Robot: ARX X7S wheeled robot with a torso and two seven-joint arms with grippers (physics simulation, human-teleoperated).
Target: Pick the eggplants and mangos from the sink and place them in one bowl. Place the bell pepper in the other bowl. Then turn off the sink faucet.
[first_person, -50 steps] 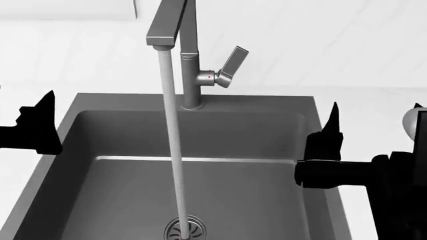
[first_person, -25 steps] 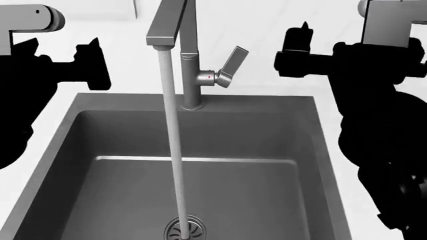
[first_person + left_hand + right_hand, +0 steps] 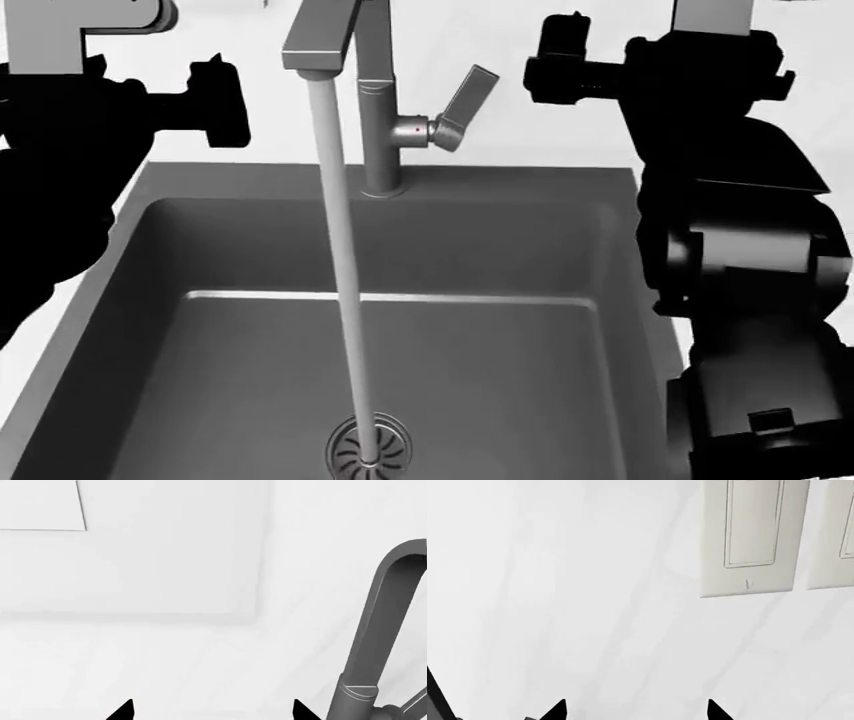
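Raising both arms from beside the basin: item one, my left gripper (image 3: pixel 220 100) now sits higher than a second ago, beside the spout of the sink faucet (image 3: pixel 380 110); item two, my right gripper (image 3: pixel 567 65) has climbed likewise, near the lever handle (image 3: pixel 461 105). Fingers: both pairs spread apart in the wrist views, grasping nothing. Item three, the sink (image 3: pixel 400 300): bare of any fruit in the part I see, water stream (image 3: pixel 344 300) running onto the drain (image 3: pixel 370 443). Eggplant, mango, bell pepper and bowls: none in view, so I cannot tell where they lie. Judgement: produce likely still to be sorted; faucet shut-off comes after, right arm best placed.
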